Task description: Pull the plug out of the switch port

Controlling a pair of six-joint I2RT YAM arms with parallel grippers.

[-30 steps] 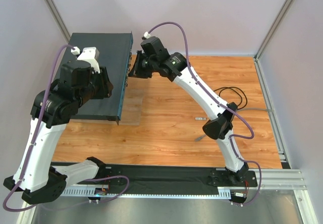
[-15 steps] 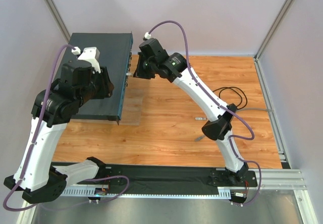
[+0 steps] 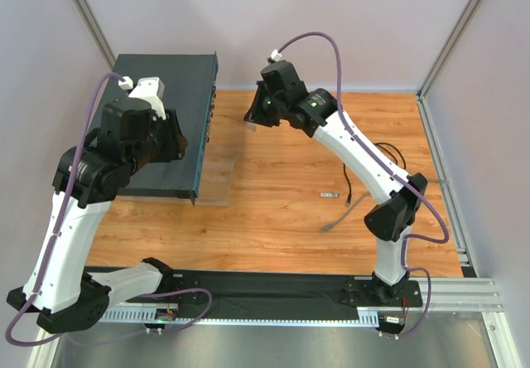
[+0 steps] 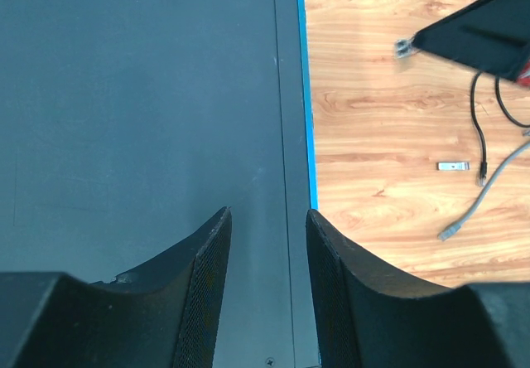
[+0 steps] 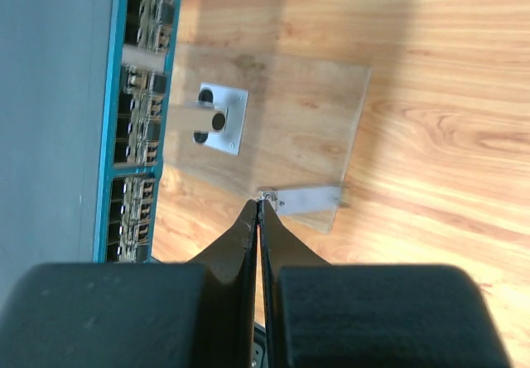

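Note:
The switch [image 3: 170, 82] is a flat dark grey-teal box at the left; its socket row [image 5: 142, 111] faces right. My left gripper [image 3: 176, 138] rests over the switch's top [image 4: 124, 94], open and empty, near its right edge. My right gripper [image 3: 251, 123] is shut on the end of a small silver plug [image 5: 308, 199], which it holds over the wood, clear of the socket row. The plug also shows in the left wrist view [image 4: 404, 49] at the tip of the right gripper.
A clear plate [image 5: 273, 128] with a metal bracket [image 5: 222, 119] lies before the switch. A silver stub [image 5: 145, 57] sticks out of one socket. A loose silver module [image 3: 330, 194], a grey cable [image 3: 344, 216] and a black cable [image 3: 383, 157] lie on the wooden table [image 3: 273, 219].
My right gripper has drawn back to the right from the switch's front face, shut, and the plug has come away with it. The left arm has not moved.

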